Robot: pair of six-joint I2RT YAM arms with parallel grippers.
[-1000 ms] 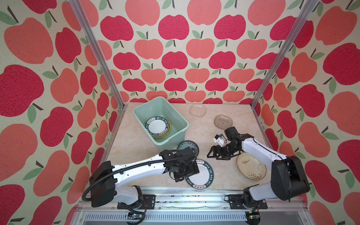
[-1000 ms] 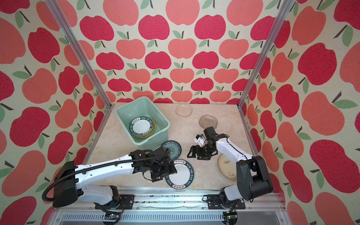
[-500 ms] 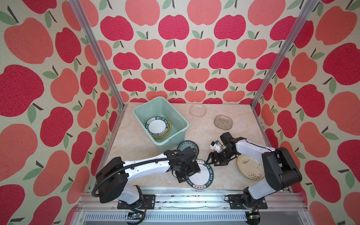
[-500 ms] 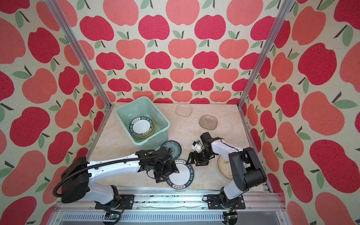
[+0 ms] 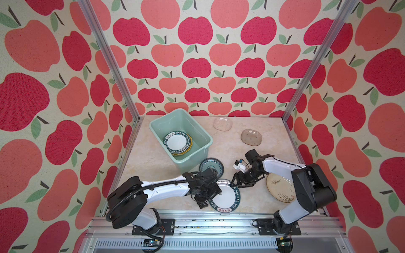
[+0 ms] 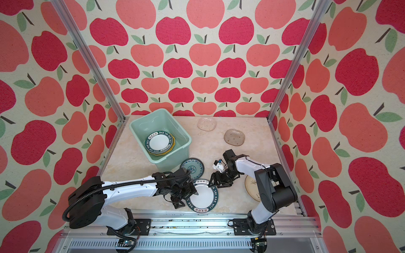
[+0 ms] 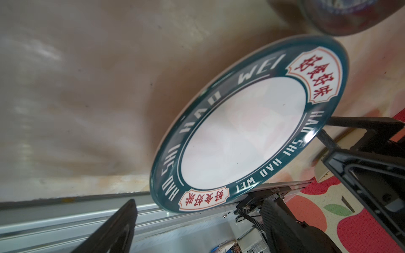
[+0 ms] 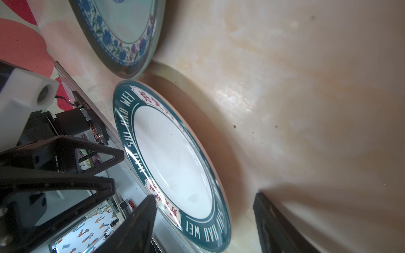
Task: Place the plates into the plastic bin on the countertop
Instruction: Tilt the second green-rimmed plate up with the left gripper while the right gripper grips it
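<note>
I could skid the lettered plate (image 5: 226, 197), flat at the front of the countertop (image 5: 149, 166) and outside the plastic bin (image 5: 192, 160), over that edge if my left gripper (image 5: 211, 199), jaws spread at its left rim, shoves against my right gripper (image 5: 238, 183), jaws spread astride its right rim; both arms reach low, wrists angled inward.

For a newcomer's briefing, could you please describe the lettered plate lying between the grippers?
From the pale mint-green plastic bin on the beige marble countertop, come toward the front rail. There lies a round white plate with a dark-green lettered rim. Its twin sits inside the bin, and the neighbouring teal floral plate is smaller.
</note>
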